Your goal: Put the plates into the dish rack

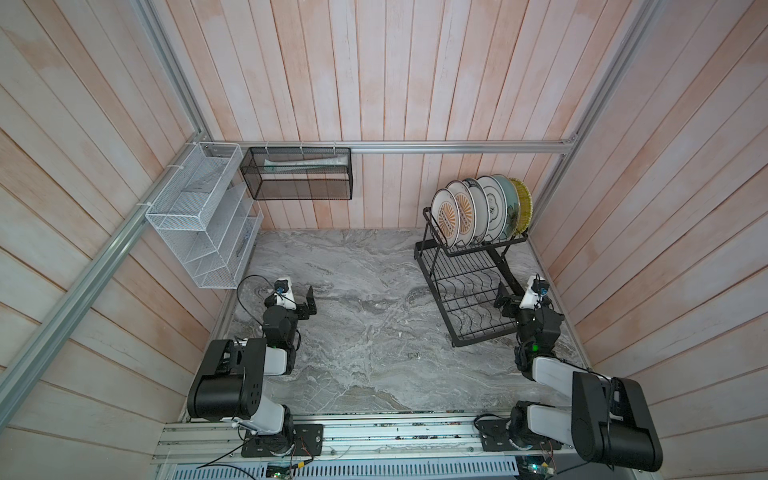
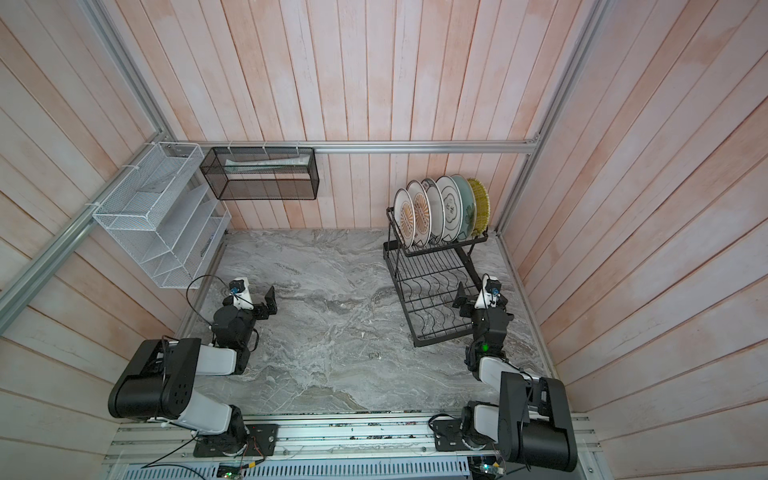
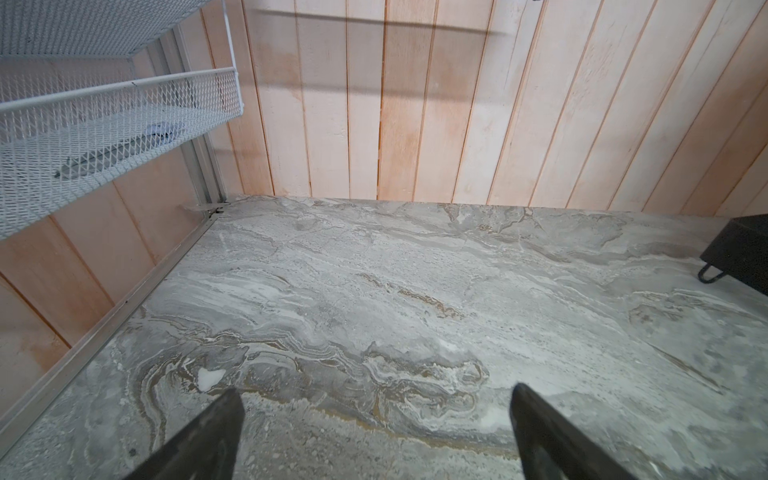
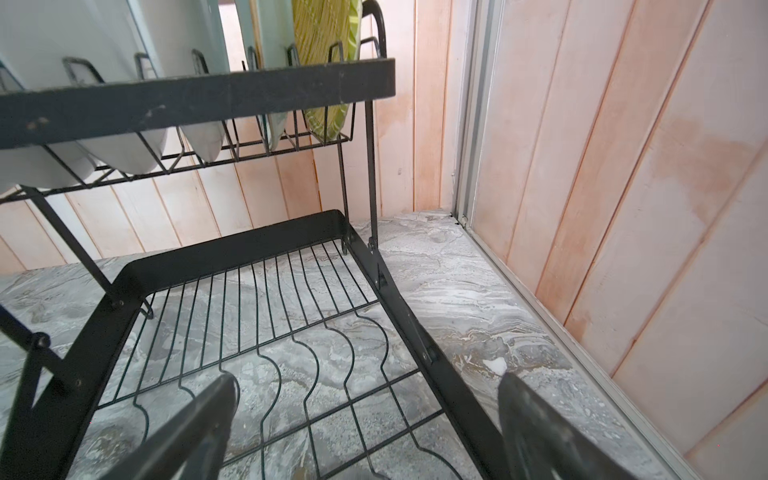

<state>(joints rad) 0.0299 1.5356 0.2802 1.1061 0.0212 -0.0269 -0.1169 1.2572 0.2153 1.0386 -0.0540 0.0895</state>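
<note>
Several plates (image 1: pixel 482 212) (image 2: pixel 440 214) stand upright side by side in the upper slotted basket of the black wire dish rack (image 1: pixel 469 291) (image 2: pixel 432 291) at the back right. Two orange-sunburst ones are at the left end, and the yellow plate (image 4: pixel 324 41) is at the right end. The lower wavy-wire tray (image 4: pixel 266 316) holds nothing. My right gripper (image 1: pixel 505 301) (image 2: pixel 461 301) (image 4: pixel 368 379) is open and empty, hovering over the tray's right edge. My left gripper (image 1: pixel 309 301) (image 2: pixel 270 303) (image 3: pixel 376 392) is open and empty above bare marble at the left.
A white mesh shelf (image 1: pixel 199 220) (image 3: pixel 104 116) hangs on the left wall and a black mesh box basket (image 1: pixel 297 174) on the back wall. The marble tabletop (image 1: pixel 365 332) spreads between the arms. A corner of the rack (image 3: pixel 744 249) shows in the left wrist view.
</note>
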